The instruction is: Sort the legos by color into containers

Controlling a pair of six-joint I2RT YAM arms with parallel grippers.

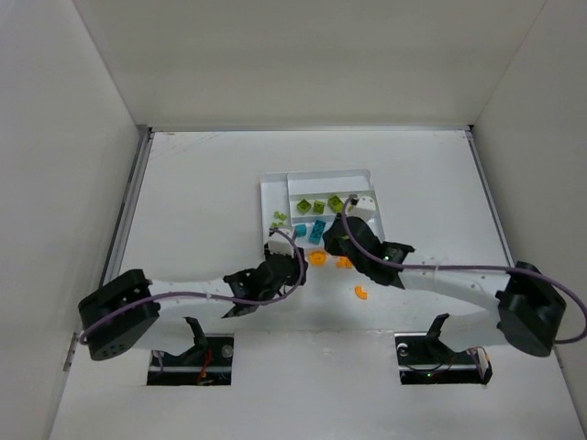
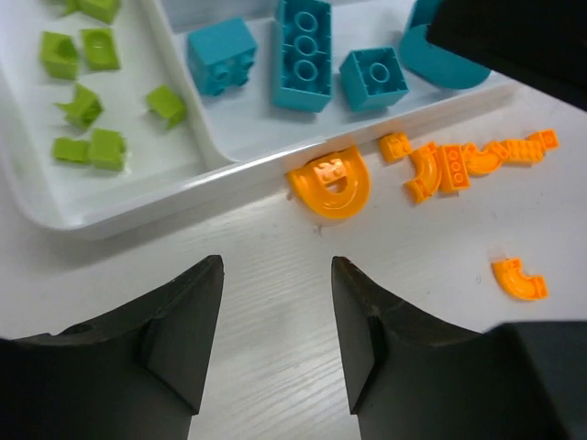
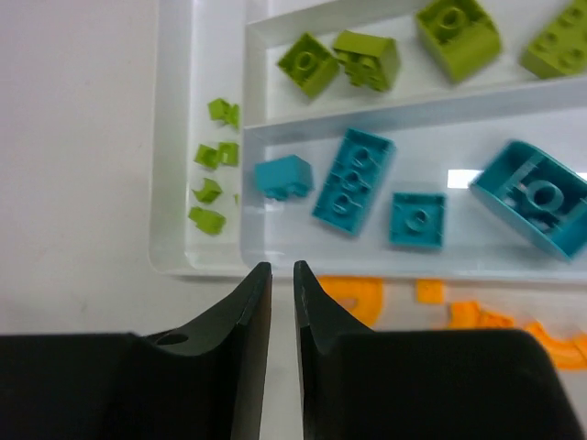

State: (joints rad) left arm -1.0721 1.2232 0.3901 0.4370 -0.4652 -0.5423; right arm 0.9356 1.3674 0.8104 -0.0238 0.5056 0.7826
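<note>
The white tray (image 1: 271, 188) holds lime green legos (image 3: 351, 59) in one long section and teal legos (image 3: 353, 180) in the section beside it. Small green bits (image 2: 88, 103) lie in its narrow section. Orange legos lie on the table against the tray's near wall: an arch (image 2: 330, 181), a cluster (image 2: 468, 158) and a curved piece (image 2: 519, 279) farther out. My left gripper (image 2: 277, 266) is open and holds nothing, its tips just short of the arch. My right gripper (image 3: 281, 268) is shut and holds nothing, hovering over the tray's near wall (image 3: 404, 264).
The two arms converge at the tray's near edge, the right arm (image 1: 440, 275) crossing close to the left gripper (image 1: 299, 264). White enclosure walls ring the table. The lone orange curve (image 1: 361, 293) lies between the arms.
</note>
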